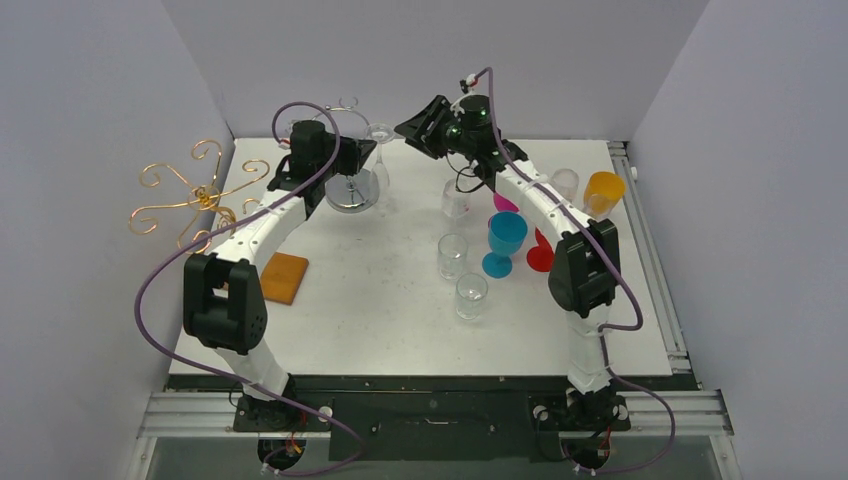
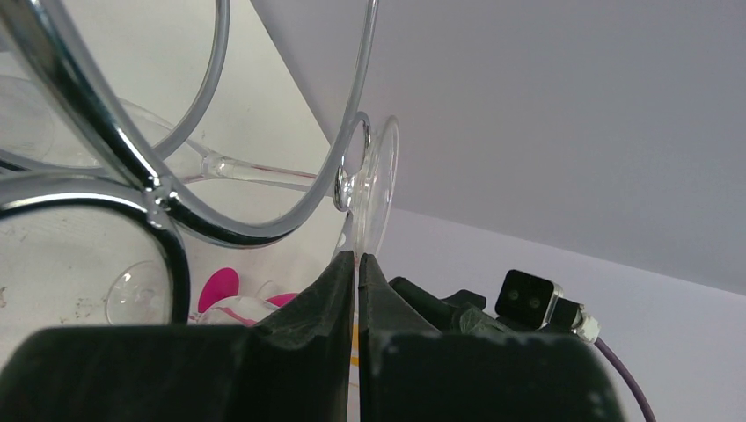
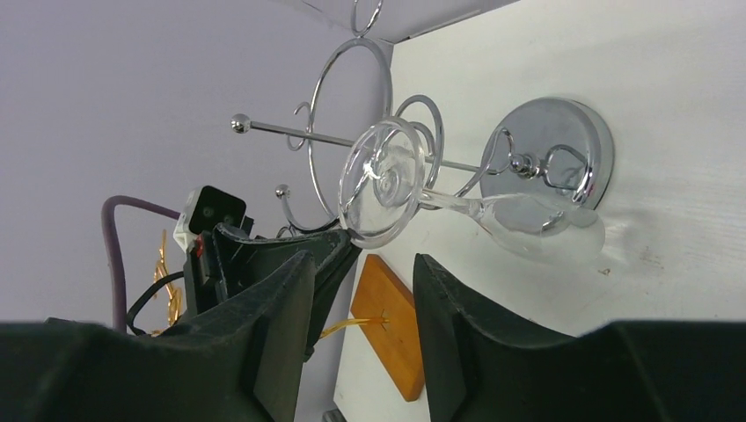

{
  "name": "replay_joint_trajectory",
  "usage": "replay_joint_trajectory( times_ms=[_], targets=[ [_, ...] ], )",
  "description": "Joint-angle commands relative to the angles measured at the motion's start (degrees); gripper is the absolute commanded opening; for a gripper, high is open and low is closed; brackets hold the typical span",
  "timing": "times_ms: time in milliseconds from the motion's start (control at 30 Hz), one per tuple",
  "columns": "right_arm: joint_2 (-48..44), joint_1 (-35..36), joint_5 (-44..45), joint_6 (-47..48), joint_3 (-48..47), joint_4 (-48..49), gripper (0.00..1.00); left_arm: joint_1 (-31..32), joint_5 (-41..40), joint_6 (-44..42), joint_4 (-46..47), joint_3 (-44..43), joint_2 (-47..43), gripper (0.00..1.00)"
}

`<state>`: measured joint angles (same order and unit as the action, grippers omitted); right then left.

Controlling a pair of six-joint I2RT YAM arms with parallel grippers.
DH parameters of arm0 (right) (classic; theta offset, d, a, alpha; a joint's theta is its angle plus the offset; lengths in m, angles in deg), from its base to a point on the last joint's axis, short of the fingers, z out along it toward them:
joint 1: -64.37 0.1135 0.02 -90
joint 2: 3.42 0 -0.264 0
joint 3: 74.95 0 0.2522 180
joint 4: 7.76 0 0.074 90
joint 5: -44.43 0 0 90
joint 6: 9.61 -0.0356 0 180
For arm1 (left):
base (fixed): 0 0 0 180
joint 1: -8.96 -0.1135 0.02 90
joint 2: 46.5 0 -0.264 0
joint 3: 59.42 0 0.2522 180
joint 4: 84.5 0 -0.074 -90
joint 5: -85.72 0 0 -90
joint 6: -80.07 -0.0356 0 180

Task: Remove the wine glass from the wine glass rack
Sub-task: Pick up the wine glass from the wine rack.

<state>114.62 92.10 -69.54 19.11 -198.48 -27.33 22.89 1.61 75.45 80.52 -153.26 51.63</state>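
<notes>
A clear wine glass [image 1: 380, 134] hangs upside down on the chrome wire rack [image 1: 350, 192] at the back of the table. In the left wrist view its stem runs through a chrome loop [image 2: 132, 167] and its round foot [image 2: 376, 189] stands edge-on. My left gripper [image 2: 356, 257] is shut on the lower rim of that foot. In the right wrist view the foot [image 3: 383, 180], the bowl [image 3: 537, 230] and the rack base [image 3: 563, 141] all show. My right gripper [image 3: 361, 264] is open and empty, just right of the glass [image 1: 420, 125].
A gold wire rack [image 1: 195, 195] on an orange wooden base [image 1: 285, 277] stands at the left. Right of centre are clear tumblers [image 1: 452, 255] [image 1: 471, 295], a blue goblet [image 1: 506, 240], a red glass [image 1: 540, 255], a pink cup [image 1: 503, 203] and an orange cup [image 1: 604, 190].
</notes>
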Motion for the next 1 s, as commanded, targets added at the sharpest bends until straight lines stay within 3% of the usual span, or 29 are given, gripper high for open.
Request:
replay_joint_trajectory(
  times_ms=[0, 400, 767, 967],
  targets=[
    [2.77, 0.72, 1.5, -1.07, -5.58, 2.7, 0.41, -0.67, 1.16, 0.22, 4.02, -0.58, -2.27, 0.0],
    [10.66, 1.06, 1.38, -2.72, -14.36, 1.76, 0.38, -1.26, 2.02, 0.42, 4.48, 0.4, -2.33, 0.0],
    [13.15, 1.36, -1.09, -6.59, -15.25, 5.18, 0.32, -1.19, 2.94, 0.43, 5.14, 0.01, -1.58, 0.0],
    [13.67, 1.32, -2.69, -8.99, -15.15, 8.11, 0.19, -1.22, 3.95, 0.77, 5.84, -0.26, -0.95, 0.0]
  ],
)
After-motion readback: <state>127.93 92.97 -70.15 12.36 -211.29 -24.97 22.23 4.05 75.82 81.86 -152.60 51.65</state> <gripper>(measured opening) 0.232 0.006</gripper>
